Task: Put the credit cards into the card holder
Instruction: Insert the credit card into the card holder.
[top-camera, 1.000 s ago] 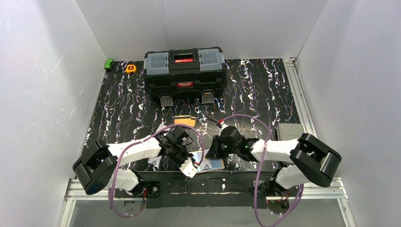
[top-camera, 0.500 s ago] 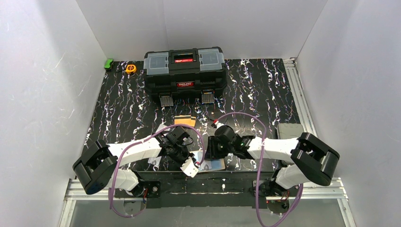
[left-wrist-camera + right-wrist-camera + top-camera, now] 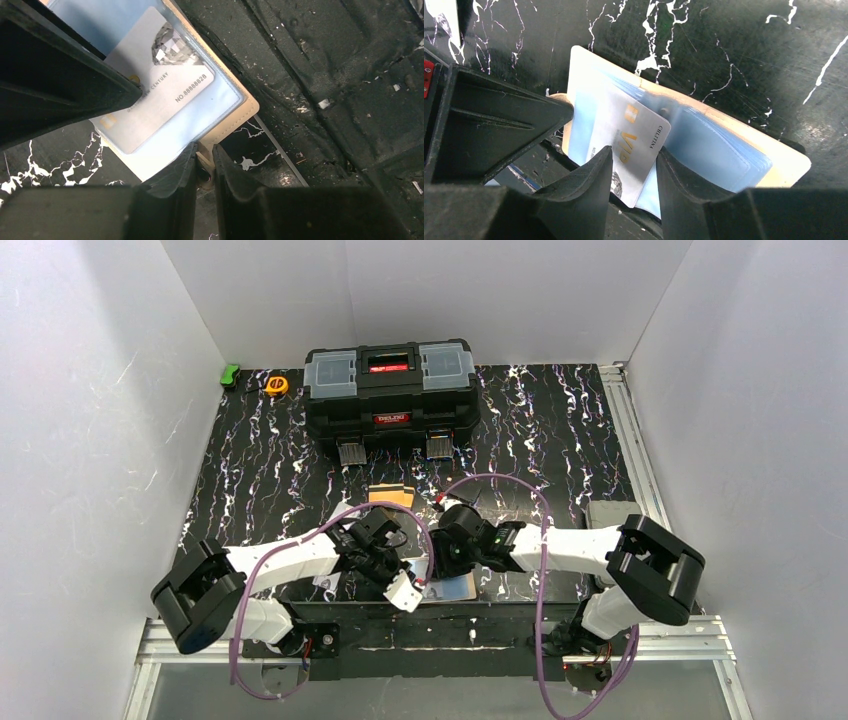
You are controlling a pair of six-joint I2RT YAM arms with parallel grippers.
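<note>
The card holder lies open near the table's front edge, its clear bluish pockets facing up. My left gripper is shut on its beige snap tab at the tan corner. A pale silver credit card with gold lettering sits partly inside a clear pocket, also seen in the left wrist view. My right gripper stands open right over it, one finger on each side of the card. More tan-orange credit cards lie on the table behind both grippers.
A big black toolbox stands at the back middle. An orange tape measure and a green item lie at the back left. A grey block sits at the right edge, a small red-tipped item near the loose cards.
My right gripper has opened off the silver card and shifted left over the card holder. The left gripper kept its hold on the snap tab.
</note>
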